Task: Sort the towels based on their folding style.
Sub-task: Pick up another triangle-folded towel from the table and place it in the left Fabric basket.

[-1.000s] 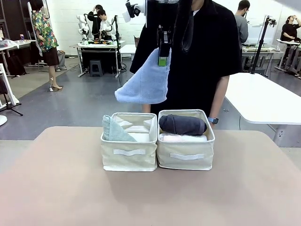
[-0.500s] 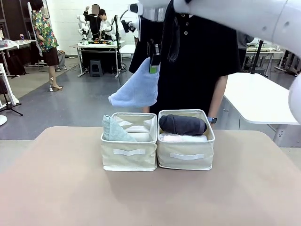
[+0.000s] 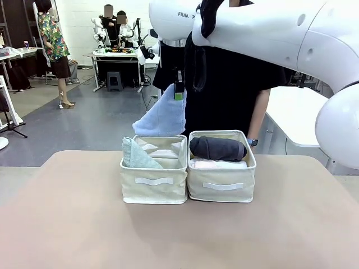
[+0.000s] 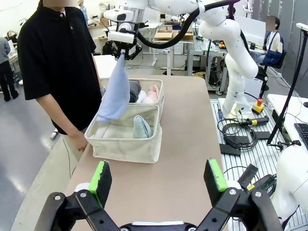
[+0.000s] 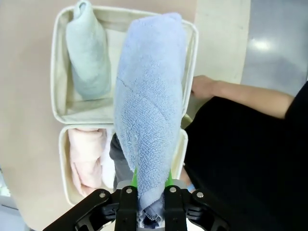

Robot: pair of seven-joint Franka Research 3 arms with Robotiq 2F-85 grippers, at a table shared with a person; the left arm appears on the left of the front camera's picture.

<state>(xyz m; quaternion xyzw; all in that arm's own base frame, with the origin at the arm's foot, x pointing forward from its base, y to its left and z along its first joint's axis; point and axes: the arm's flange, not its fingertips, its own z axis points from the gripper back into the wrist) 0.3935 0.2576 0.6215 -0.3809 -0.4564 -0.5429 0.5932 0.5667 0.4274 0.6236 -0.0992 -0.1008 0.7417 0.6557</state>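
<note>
My right gripper [image 3: 179,93] is shut on the narrow tip of a light blue cone-folded towel [image 3: 162,117] that hangs down above the back of the left cream bin [image 3: 153,189]. From the right wrist, the blue towel [image 5: 149,115] drapes over both bins. A pale grey-green cone towel [image 3: 134,156] leans in the left bin's left side. The right bin [image 3: 222,190] holds a dark grey rolled towel [image 3: 217,148] behind a white roll [image 3: 219,164], with a pink roll [image 5: 86,156] beside them. My left gripper [image 4: 158,179] stands open over the near table end, holding nothing.
A person in a black shirt [image 3: 241,61] stands at the far table edge right behind the bins, one hand [image 5: 204,87] near the left bin's rim. The tan tabletop [image 3: 67,224] stretches in front of the bins. A white table [image 3: 314,117] stands at the far right.
My right gripper has carried the blue towel left and downward, so its hanging end now sits just above the left bin's back rim. The left gripper stays open.
</note>
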